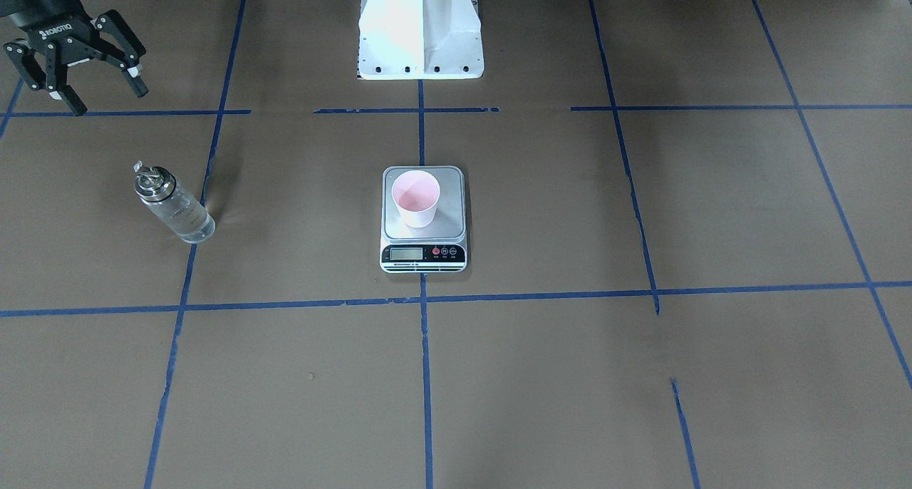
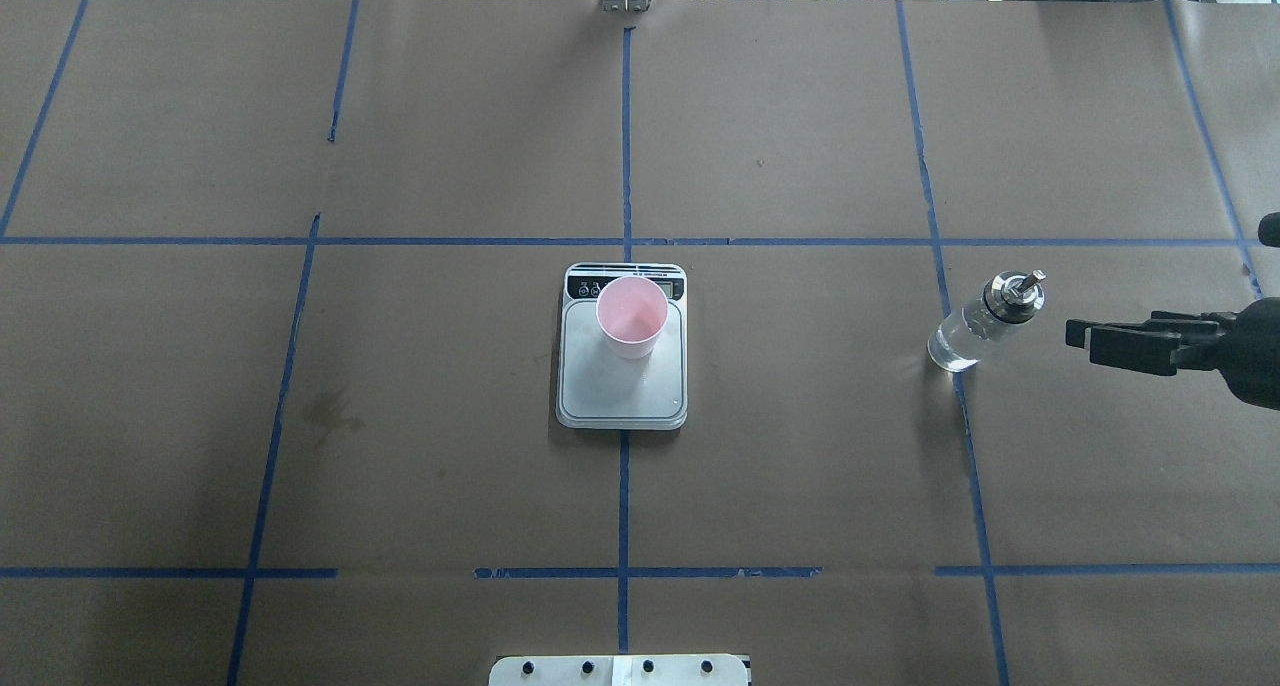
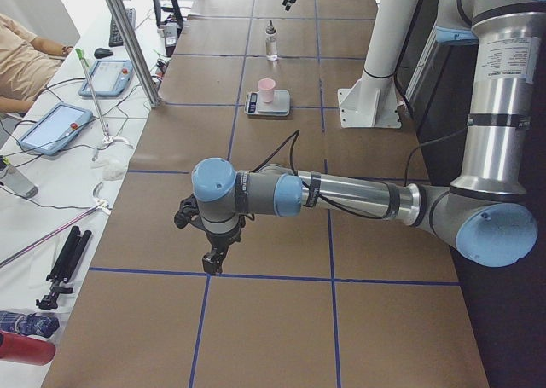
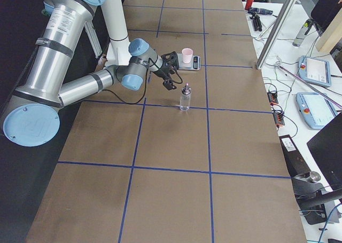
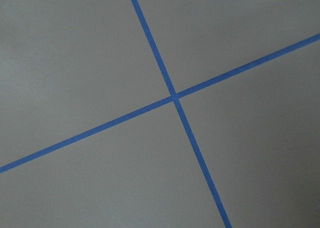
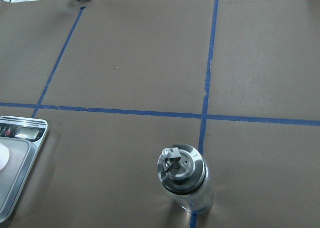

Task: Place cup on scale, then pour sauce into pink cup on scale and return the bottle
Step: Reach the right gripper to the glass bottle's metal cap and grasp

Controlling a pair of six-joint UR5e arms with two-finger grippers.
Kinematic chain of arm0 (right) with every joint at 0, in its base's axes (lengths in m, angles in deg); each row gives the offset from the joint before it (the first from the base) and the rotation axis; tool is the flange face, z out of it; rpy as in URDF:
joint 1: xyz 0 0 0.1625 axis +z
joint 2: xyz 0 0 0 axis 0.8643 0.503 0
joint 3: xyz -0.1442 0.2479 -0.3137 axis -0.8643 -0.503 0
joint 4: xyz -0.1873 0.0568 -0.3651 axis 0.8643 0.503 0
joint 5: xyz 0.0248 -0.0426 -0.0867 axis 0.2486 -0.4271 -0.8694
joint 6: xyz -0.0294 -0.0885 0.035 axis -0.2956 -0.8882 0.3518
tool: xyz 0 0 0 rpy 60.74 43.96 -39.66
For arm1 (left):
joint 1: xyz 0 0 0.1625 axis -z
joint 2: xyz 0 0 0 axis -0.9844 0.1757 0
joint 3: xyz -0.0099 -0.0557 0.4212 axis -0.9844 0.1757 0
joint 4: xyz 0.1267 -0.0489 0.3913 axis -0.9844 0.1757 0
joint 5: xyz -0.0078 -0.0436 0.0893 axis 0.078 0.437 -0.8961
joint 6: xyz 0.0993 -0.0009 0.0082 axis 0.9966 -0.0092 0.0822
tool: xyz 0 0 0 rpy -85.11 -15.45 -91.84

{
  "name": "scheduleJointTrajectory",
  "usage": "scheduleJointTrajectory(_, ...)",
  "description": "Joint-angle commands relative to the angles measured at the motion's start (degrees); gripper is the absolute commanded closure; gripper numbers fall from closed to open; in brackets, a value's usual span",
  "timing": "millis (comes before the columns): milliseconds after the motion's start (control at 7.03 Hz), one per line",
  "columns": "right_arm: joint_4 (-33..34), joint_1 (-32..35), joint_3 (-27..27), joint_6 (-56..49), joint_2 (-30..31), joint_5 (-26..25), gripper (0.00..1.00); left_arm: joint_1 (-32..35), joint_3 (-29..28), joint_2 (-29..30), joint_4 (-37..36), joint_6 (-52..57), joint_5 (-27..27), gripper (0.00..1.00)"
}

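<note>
The pink cup [image 1: 415, 198] stands upright on the scale [image 1: 450, 222] at the table's middle, toward the display end of the platform [image 2: 620, 386]. The bottle [image 1: 174, 207] stands upright on the table, on my right side, with clear sauce in it; it also shows in the overhead view [image 2: 985, 321] and close in the right wrist view [image 6: 184, 180]. My right gripper [image 1: 107, 98] is open and empty, apart from the bottle and nearer my base [image 2: 1085, 341]. My left gripper [image 3: 213, 256] hangs high over the table far off on my left; I cannot tell if it is open.
Brown paper with a blue tape grid [image 5: 174, 96] covers the table. My white base pedestal [image 1: 420, 26] stands behind the scale. A side bench with tablets [image 3: 51, 128] and a metal post [image 3: 128, 38] runs along the far edge.
</note>
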Motion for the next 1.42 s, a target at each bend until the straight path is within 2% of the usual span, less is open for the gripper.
scheduleJointTrajectory(0, -7.65, -9.96, -7.43, 1.37, -0.18, -16.20, 0.00, 0.04, -0.56, -0.61, -0.04, -0.50, 0.04, 0.00)
scheduleJointTrajectory(142, -13.71, -10.87, -12.97, 1.12, -1.50, -18.61, 0.00, 0.04, -0.48, -1.66, -0.04, -0.51, -0.04, 0.00)
scheduleJointTrajectory(427, -14.21, -16.12, -16.52, 0.85, -4.57, -27.82, 0.00, -0.05, 0.05, -2.11, -0.04, -0.51, 0.04, 0.00)
scheduleJointTrajectory(569, -14.56, -16.76, -20.20, 0.59, -7.63, -29.78, 0.00, -0.05, 0.05, -2.11, -0.04, -0.51, 0.04, 0.00)
scheduleJointTrajectory(1280, -14.74, -16.77, -28.65, 0.24, -14.42, -32.87, 0.00, -0.14, 0.14, -1.76, 0.05, -0.60, 0.13, 0.00)
